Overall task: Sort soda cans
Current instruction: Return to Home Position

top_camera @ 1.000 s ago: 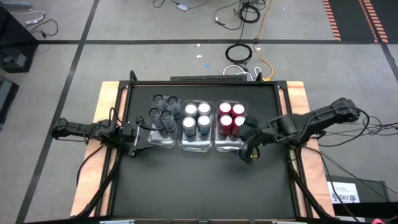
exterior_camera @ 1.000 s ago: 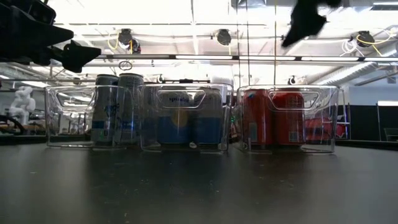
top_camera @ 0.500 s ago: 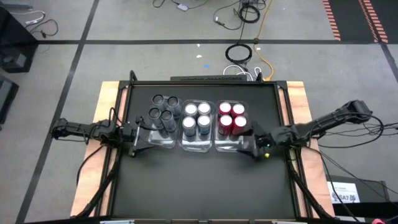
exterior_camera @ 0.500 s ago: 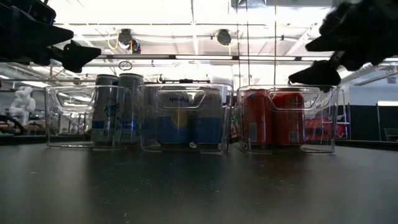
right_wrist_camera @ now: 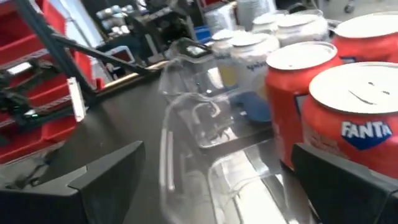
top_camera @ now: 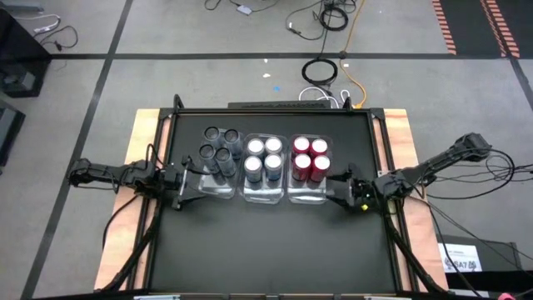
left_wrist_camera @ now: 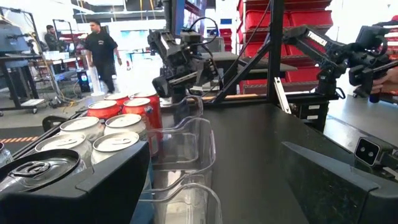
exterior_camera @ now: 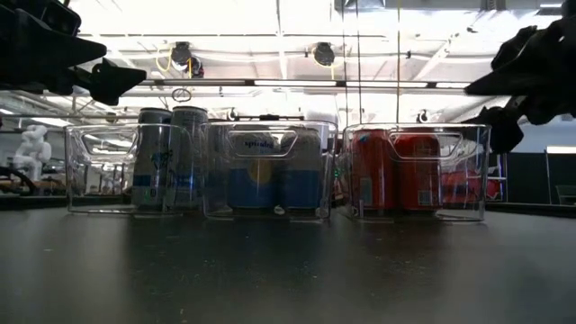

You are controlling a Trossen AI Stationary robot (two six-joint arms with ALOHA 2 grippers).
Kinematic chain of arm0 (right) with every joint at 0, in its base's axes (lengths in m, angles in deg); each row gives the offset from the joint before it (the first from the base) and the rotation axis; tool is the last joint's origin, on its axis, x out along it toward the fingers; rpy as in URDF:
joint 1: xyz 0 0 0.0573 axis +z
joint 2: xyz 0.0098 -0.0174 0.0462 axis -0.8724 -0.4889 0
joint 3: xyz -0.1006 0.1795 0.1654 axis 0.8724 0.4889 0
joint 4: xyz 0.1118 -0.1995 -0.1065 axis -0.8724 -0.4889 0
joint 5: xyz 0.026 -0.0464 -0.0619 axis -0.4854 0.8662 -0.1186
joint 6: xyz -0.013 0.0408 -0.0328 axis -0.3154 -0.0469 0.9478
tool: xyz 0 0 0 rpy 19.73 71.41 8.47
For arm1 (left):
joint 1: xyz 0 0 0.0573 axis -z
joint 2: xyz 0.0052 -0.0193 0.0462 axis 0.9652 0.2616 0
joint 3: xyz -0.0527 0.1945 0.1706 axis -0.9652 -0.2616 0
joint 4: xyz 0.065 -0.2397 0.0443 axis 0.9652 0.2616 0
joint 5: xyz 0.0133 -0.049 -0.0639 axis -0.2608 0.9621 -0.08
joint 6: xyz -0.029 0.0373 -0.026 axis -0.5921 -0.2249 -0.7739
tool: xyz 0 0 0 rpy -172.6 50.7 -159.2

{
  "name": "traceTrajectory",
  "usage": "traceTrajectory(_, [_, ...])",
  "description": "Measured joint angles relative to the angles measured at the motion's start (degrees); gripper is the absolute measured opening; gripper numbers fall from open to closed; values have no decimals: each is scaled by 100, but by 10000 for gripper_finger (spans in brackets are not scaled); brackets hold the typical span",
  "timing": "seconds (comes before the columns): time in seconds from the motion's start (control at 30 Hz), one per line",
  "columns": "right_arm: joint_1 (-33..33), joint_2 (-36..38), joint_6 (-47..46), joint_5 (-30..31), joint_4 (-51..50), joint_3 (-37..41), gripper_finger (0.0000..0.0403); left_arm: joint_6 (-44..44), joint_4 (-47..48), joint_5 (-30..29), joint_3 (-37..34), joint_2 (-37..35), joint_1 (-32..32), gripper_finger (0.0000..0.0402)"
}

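Right gripper point(top_camera: 335, 188) is hanging with its fingers spread wide and nothing between them. It is sitting just beside the right wall of the right bin point(top_camera: 305, 195), toward that bin's near end and clear of the black table point(top_camera: 266, 250). Left gripper point(top_camera: 190, 187) is waiting in the mirrored spot, just beside the left wall of the left bin point(top_camera: 213, 188). Its fingers are likewise spread and gripping nothing, and in the low view it is showing above that bin's rim.

Three clear bins are standing side by side across the middle of the table, with the middle bin point(top_camera: 265, 195) between the other two. All the cans are standing upright, dark tops up in the left bin and silvery tops up in the other two, in the farther part of each bin, packed two by two. Four dark grey cans point(top_camera: 222, 155) are filling the left bin. Four blue-silver cans point(top_camera: 255, 148) are filling the middle one. Four red cans point(top_camera: 302, 147) are filling the right one, and the right wrist view is showing FANTA on the nearest of them.

Beyond the table's far edge, cables point(top_camera: 321, 71) are lying coiled on the grey floor point(top_camera: 166, 33). In the left wrist view a person point(left_wrist_camera: 102, 46) in a dark top is standing in the room behind.
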Motion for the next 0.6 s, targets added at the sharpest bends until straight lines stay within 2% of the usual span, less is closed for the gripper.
traceTrajectory(0.17, [160,764,326,184,-520,0,396,1,-1,-1,1,0,0,366])
traceTrajectory(0.33, [152,1942,703,294,-1340,0,396,1,-2,-2,0,2,1,366])
traceTrajectory(0.5, [97,2985,1629,310,-1360,-4,396,1,-2,0,2,0,-1,366])
traceTrajectory(0.6, [67,3036,1905,288,-1400,-13,396,1,-2,0,1,2,0,366])
